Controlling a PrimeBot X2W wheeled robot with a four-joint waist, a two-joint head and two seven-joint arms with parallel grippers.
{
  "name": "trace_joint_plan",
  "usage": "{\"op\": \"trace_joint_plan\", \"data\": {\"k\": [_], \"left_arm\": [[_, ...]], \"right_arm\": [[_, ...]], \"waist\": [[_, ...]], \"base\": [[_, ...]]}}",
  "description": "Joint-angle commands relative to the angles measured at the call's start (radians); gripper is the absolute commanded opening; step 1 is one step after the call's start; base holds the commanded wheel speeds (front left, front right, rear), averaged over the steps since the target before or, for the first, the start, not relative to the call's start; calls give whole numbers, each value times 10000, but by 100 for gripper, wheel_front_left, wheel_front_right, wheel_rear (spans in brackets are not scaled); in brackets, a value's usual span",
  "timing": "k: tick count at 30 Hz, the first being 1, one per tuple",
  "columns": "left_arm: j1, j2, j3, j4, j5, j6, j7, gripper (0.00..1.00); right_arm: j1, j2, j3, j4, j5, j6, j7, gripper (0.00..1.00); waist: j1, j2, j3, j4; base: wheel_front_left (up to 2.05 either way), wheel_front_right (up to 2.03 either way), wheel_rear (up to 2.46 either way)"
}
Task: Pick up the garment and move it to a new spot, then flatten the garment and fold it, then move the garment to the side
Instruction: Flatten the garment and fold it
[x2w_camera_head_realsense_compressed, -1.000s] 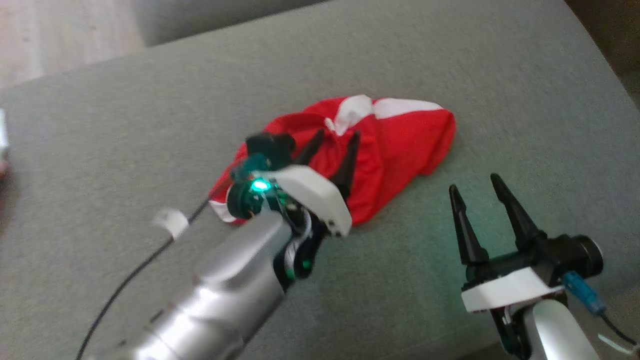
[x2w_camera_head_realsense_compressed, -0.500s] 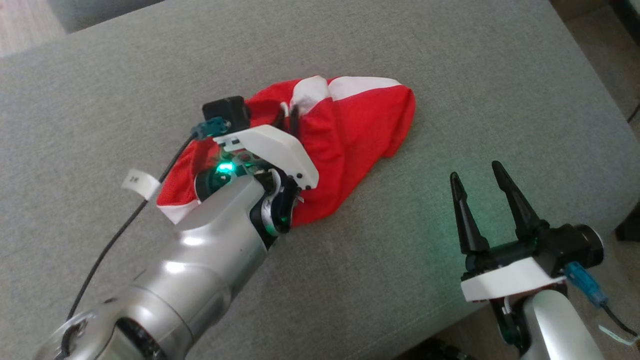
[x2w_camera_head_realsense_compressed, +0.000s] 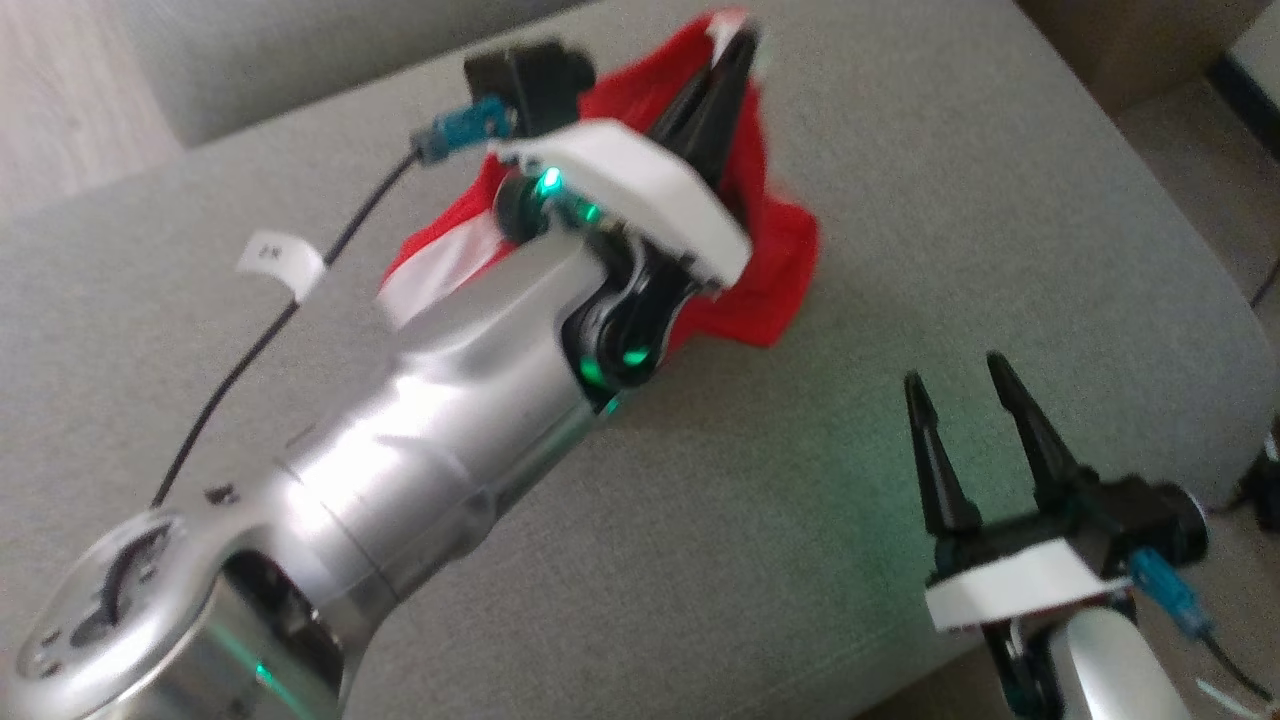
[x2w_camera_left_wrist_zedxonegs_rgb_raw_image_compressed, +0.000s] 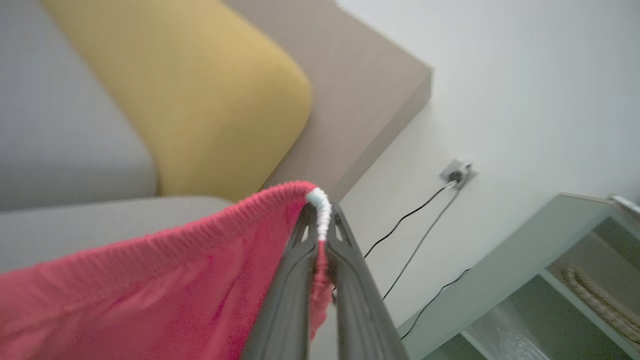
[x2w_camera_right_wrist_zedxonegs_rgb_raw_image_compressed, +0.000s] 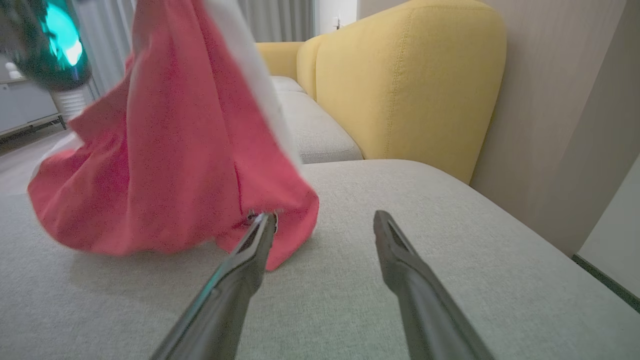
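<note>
Biggest thing here is the grey fabric sofa seat (x2w_camera_head_realsense_compressed: 950, 180), with a yellow upholstered backrest (x2w_camera_right_wrist_zedxonegs_rgb_raw_image_compressed: 410, 85) at its far side. The red fabric garment with white trim (x2w_camera_head_realsense_compressed: 780, 270) hangs from the left gripper (x2w_camera_head_realsense_compressed: 738, 50) above the seat. In the right wrist view its bottom edge (x2w_camera_right_wrist_zedxonegs_rgb_raw_image_compressed: 165, 150) looks like it's brushing the cushion, so I'd call this the pick-up-and-move step, barely begun.

The left gripper's two dark fingers are pinched tight on the ribbed hem (x2w_camera_left_wrist_zedxonegs_rgb_raw_image_compressed: 200, 225), right at the white seam. Only a small bite of cloth is in there. The right gripper (x2w_camera_head_realsense_compressed: 953, 370) is down at the near edge of the seat, fingers spread wide, holding nothing. One of its fingers sits close to the garment's lower corner; I can't tell if they touch.

How I'd do it well:
- get the hanging edge fully off the cushion before going sideways, or it'll drag and bunch
- move slowly, since a grip that thin on stretchy hem could slip
- set it down mid-seat with room all round for flattening
- bring the free gripper to a second corner so the cloth spreads instead of heaping
</note>
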Motion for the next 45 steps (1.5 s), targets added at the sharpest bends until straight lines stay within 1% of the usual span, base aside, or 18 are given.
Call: {"op": "trace_joint_plan", "data": {"k": [1,4,6,8,10,12,16,18,20,21,23,25,26,28,32,38,42,45], "left_arm": [[-753,30,298,-519,-19,-144,-255,0],[-914,163,535,-1062,72,-205,-503,0],[-680,576,712,-1595,83,-139,-613,0],[-196,1159,791,-2278,187,26,-714,0],[558,1835,784,-3018,235,290,-776,0],[1457,2564,698,-3711,390,708,-831,0],[3393,3706,621,-4689,653,1300,-900,0],[4211,4040,752,-4896,885,1422,-915,0],[4903,4240,1061,-4995,1277,1425,-919,0],[5473,4317,1481,-4979,1628,1448,-921,0],[5888,4270,1948,-4948,1926,1408,-922,0],[6138,4255,2326,-4815,2303,1391,-923,0],[6138,4255,2326,-4815,2303,1391,-923,0],[6298,4220,2677,-4604,2663,1379,-923,0],[6417,4057,3266,-4051,3159,1278,-924,0],[6251,3765,3751,-3193,3784,991,-924,0],[6106,3514,3897,-2816,4038,804,-925,0],[5995,3341,3950,-2611,4164,675,-925,0]], "right_arm": [[196,8,99,-254,-120,46,-109,100],[491,14,-48,-314,-210,46,-109,100],[651,16,-75,-367,-260,46,-109,100],[794,6,-108,-418,-297,46,-109,100],[921,4,-194,-481,-308,46,-109,100],[1038,3,-313,-526,-276,46,-109,100],[1215,2,-531,-533,-76,46,-109,100],[1261,17,-717,-421,265,46,-109,100],[1251,31,-837,-223,734,46,-109,100],[1172,41,-928,35,1339,46,-109,100],[1042,16,-896,376,2027,46,-109,100],[845,-228,-520,757,2719,46,-109,100],[845,-228,-520,757,2719,46,-109,100],[587,-600,20,1126,3462,46,-109,100],[-52,-1453,1682,1808,5489,46,-48,100],[-1184,-2754,4263,1857,8457,46,538,100],[-1837,-3315,5446,2434,9076,46,516,100],[-2186,-3436,6070,2938,9439,46,360,100]], "waist": [[1,0,-592,275],[1,0,-1047,627],[1,0,-1249,878],[1,0,-1359,1181],[1,0,-1398,1523],[1,0,-1390,1903],[1,0,-1292,2646],[1,0,-1268,2956],[1,0,-1281,3214],[1,0,-1294,3454],[1,0,-1311,3683],[1,0,-1308,3850],[1,0,-1308,3850],[1,0,-1288,3943],[1,0,-1202,4060],[1,0,-983,4136],[1,0,-835,4231],[1,0,-729,4321]], "base": [[0,0,0],[0,0,0],[0,0,0],[0,0,0],[0,0,0],[0,0,0],[0,0,0],[0,0,0],[0,0,0],[0,0,0],[0,0,0],[0,0,0],[0,0,0],[0,0,0],[0,0,0],[0,0,0],[0,0,0],[0,0,0]]}}
